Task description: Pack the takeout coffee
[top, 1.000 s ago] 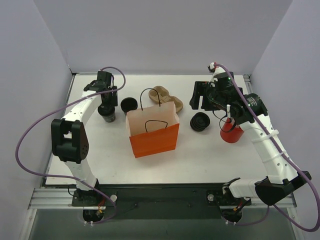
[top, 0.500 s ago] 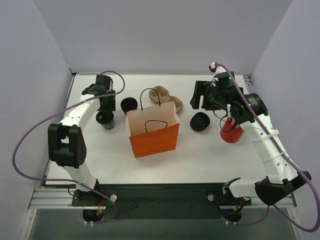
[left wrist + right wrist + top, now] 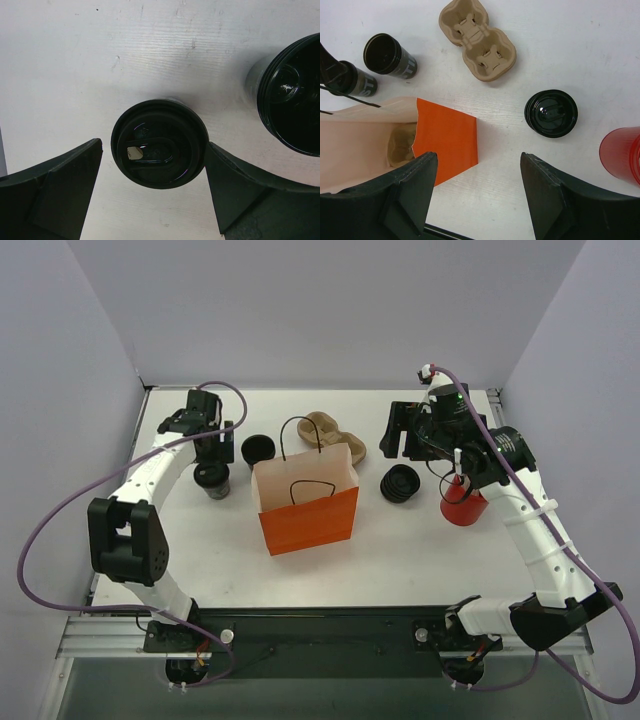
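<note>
The takeout coffee (image 3: 212, 478), a small black cup with a black lid, stands on the white table left of the orange bag (image 3: 305, 498). In the left wrist view its lid (image 3: 159, 150) sits between my left gripper's (image 3: 153, 145) open fingers, seen from straight above; the right finger is close to the lid, the left one stands apart. The left gripper (image 3: 209, 443) hovers over the cup. My right gripper (image 3: 405, 440) is open and empty, high above the table between the bag (image 3: 445, 142) and the stack of loose lids (image 3: 551, 113).
A lidless black cup (image 3: 258, 449) stands right of the coffee, also in the left wrist view (image 3: 292, 95). A brown cardboard carrier (image 3: 335, 432) lies behind the bag; another sits inside the bag (image 3: 402, 145). The lid stack (image 3: 401, 483) and a red cup (image 3: 463, 502) stand at the right.
The left arm's elbow has swung to the left and its gripper has shifted slightly toward the table's front edge; the lidded cup now shows more fully below it. The right arm has not moved.
</note>
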Available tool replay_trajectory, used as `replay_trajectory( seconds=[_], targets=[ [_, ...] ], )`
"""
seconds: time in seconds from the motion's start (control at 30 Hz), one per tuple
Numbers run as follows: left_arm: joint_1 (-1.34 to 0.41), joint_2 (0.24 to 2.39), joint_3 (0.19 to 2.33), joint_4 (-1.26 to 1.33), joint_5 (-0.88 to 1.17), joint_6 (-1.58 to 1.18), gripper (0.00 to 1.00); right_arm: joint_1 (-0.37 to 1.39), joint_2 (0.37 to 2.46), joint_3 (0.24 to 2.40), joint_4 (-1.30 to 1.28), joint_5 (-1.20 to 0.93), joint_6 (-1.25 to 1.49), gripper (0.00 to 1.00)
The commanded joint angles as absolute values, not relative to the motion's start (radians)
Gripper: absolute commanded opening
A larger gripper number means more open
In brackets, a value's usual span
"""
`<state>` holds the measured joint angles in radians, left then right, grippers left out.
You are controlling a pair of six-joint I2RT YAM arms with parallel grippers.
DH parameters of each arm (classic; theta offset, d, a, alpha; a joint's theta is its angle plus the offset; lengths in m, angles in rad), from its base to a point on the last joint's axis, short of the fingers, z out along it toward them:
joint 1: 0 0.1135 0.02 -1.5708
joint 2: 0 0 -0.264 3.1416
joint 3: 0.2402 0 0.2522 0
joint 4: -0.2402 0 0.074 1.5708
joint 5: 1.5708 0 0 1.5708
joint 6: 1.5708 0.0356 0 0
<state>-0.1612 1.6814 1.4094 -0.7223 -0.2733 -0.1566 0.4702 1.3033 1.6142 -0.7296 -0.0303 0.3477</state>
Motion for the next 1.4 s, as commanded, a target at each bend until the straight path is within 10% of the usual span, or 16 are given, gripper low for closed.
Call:
replay_trajectory(
  seconds=[0.0, 1.37],
  targets=[
    [-0.156, 1.640, 1.401, -0.716, -0.253, -0.187, 0.92, 0.463, 1.284, 1.614, -0.735, -0.034, 0.359, 0.68],
    [-0.158, 1.582, 1.290, -0.773, -0.207, -0.221, 0.74, 0.451, 1.273, 1.620, -0.732, -0.054, 0.394, 0.68]
  ],
)
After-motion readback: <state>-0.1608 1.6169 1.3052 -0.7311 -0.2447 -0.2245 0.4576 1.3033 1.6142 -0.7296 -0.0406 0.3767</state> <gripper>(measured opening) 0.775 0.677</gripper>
